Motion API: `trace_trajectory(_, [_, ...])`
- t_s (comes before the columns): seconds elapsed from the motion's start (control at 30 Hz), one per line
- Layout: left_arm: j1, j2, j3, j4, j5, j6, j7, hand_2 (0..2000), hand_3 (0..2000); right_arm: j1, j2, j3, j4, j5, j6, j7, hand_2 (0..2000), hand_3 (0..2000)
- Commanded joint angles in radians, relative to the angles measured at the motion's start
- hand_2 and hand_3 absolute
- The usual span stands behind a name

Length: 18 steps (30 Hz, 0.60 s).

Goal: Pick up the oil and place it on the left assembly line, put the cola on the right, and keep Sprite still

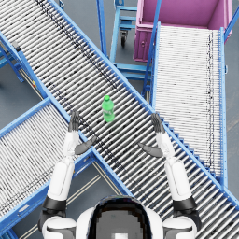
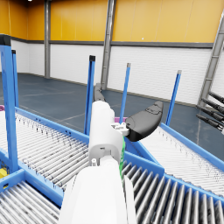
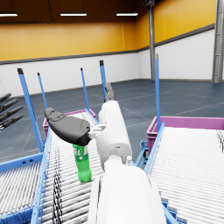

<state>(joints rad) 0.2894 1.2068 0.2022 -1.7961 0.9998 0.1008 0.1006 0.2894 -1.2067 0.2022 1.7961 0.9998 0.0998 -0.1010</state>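
Sprite bottle [image 1: 108, 109] stands between left hand [image 1: 75, 135] and right hand [image 1: 158, 136], touching neither.

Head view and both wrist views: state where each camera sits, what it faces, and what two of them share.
Head view: on the head, looking steeply down at the conveyors; both arms, left hand and right hand show.
Left wrist view: on the left forearm, looking along it; forearm and left hand.
Right wrist view: on the right forearm, looking along it; forearm and right hand.
Shared: head and right wrist views both show the green bottle standing upright.
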Motion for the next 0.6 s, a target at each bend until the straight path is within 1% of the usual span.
trace_trajectory(0.03, [0.000, 0.000, 0.000, 0.000, 0.000, 0.000, 0.000, 0, 0, 0.000, 0.000, 0.000, 0.000, 0.000, 0.000, 0.000, 0, 0])
trace_trajectory(0.6, [0.000, 0.000, 0.000, 0.000, 0.000, 0.000, 0.000, 0, 0, 0.000, 0.000, 0.000, 0.000, 0.000, 0.000, 0.000, 0, 0])
